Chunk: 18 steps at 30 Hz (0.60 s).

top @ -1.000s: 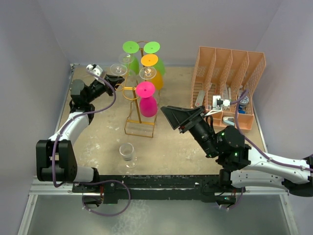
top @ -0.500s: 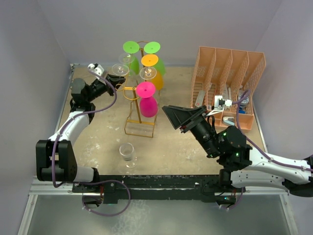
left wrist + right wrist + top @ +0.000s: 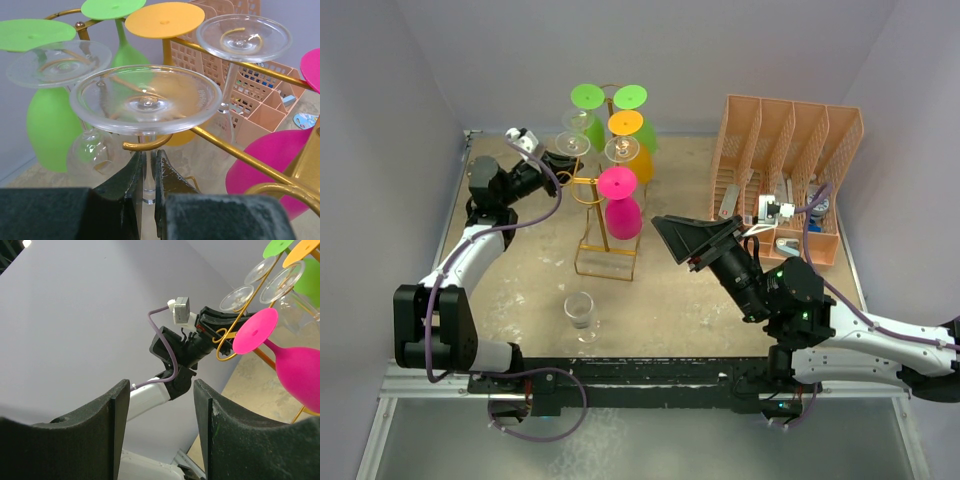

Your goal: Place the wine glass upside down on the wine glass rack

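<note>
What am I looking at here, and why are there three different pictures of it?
These are two robot arms bolted at the near edge of a table. One picture comes from a fixed camera above. The other two come from small cameras on the wrists, so each shows its own end effector, a two-fingered pincer.

On the table stand a gold wire wine glass rack with coloured glasses hanging upside down, a peach mesh organizer, and one clear glass upright near the arms.

The left end effector is shut on the stem of a clear wine glass, held foot-up at one of the rack's curled hooks. The right end effector is open and holds nothing.
</note>
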### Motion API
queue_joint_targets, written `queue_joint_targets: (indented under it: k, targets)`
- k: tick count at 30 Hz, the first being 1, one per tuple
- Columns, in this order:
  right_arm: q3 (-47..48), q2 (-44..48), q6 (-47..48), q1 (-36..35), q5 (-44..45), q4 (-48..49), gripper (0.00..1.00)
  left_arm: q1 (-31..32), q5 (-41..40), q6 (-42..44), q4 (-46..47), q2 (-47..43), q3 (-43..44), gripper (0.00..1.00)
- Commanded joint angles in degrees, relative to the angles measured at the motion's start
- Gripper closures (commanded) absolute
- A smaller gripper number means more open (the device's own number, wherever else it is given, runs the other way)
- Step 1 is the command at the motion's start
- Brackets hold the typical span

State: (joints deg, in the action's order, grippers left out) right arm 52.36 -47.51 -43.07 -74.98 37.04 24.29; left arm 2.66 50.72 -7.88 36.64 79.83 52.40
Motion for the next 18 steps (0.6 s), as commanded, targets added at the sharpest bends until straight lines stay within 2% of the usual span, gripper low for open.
queue_joint_targets:
  k: [1,9,10,15,18]
  targets:
    - [0.73,0.44,0.53,-0.10,1.72,2.53,0.44,0.07,-0.97,0.26,-0.14,-0.50,2.55,0.94]
    - [-0.06,1.81,0.49,-0.13,1.90,3.04,0.43,-0.06,-3.72,-0.70,-1.56,-2.46,1.57,0.67]
    - [-0.06,2.02,0.59,-0.12,1.90,3.24,0.43,-0.22,-4.29,-0.73,-2.31,-2.82,1.73,0.59]
    - [-1.37,2.52,0.47,-0.09,2.22,3.30,0.43,-0.63,-9.73,1.47,-7.67,-6.58,0.39,0.54]
    - [-2.05,2.34,0.25,-0.09,2.21,3.54,0.43,-0.63,-14.66,0.19,-10.17,-10.13,-2.98,0.45]
